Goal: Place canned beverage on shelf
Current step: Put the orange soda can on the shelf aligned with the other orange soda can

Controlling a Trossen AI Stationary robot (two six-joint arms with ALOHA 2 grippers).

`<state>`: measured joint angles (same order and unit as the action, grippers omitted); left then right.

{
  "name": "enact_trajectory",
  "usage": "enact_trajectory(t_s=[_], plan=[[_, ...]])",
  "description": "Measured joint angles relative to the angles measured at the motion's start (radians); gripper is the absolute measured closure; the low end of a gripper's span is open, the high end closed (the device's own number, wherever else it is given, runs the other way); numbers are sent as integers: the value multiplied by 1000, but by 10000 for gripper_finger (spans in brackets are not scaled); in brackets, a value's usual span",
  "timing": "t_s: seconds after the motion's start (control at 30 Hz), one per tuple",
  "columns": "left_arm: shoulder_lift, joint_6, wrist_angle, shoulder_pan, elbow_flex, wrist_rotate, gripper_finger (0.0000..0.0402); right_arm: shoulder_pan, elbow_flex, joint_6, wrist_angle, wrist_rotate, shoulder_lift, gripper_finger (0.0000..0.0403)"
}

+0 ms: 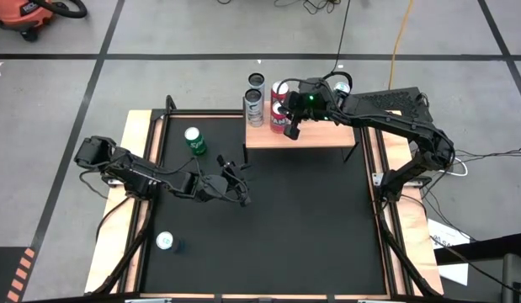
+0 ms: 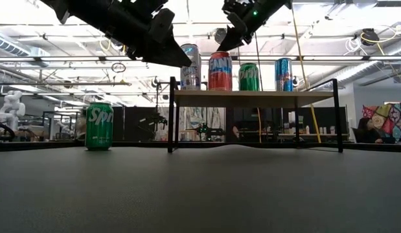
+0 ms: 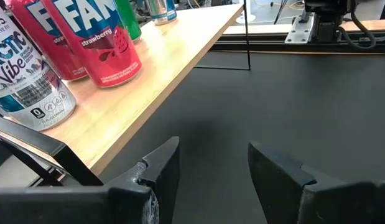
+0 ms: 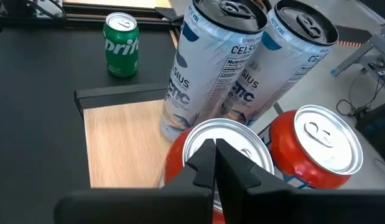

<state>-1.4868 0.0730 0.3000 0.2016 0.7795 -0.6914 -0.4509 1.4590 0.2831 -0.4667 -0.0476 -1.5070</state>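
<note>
The light-wood shelf (image 1: 315, 136) stands at the table's far edge. On it stand two silver cans (image 4: 211, 56), two red cans (image 4: 316, 143), a green can (image 2: 249, 76) and a blue can (image 2: 284, 74). My right gripper (image 4: 215, 155) is shut, its fingertips just over the top of the nearer red can (image 1: 279, 120). A green Sprite can (image 1: 194, 140) stands upright on the black table, left of the shelf. My left gripper (image 1: 243, 181) hangs open over the table's middle, with nothing between its fingers (image 3: 161, 168). My right gripper's shut fingertips (image 4: 208, 163) slant down from the table's right over the lid (image 4: 198, 140) of the nearer red can, which stands upright on the shelf. I cannot tell whether they touch the lid.
Another can (image 1: 166, 242) stands on the table near the left front corner. The shelf's right half (image 1: 327, 136) is bare board at its near edge. The right arm (image 1: 395, 109) reaches across the shelf's far right side.
</note>
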Motion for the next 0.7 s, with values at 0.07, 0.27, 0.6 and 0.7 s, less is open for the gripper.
enact_trajectory(t_s=[0.07, 0.27, 0.6, 0.7], plan=[[0, 0, -1, 0, 0, -11, 220, -6, 0, 10, 0, 0, 0, 403], [0, 0, -4, 0, 0, -25, 220, -19, -1, 25, 8, 1, -1, 403], [0, 0, -3, 0, 0, -26, 220, -20, -3, 36, 42, 50, -9, 403], [0, 0, -3, 0, 0, -30, 220, -20, -3, 42, 48, 50, -11, 403]])
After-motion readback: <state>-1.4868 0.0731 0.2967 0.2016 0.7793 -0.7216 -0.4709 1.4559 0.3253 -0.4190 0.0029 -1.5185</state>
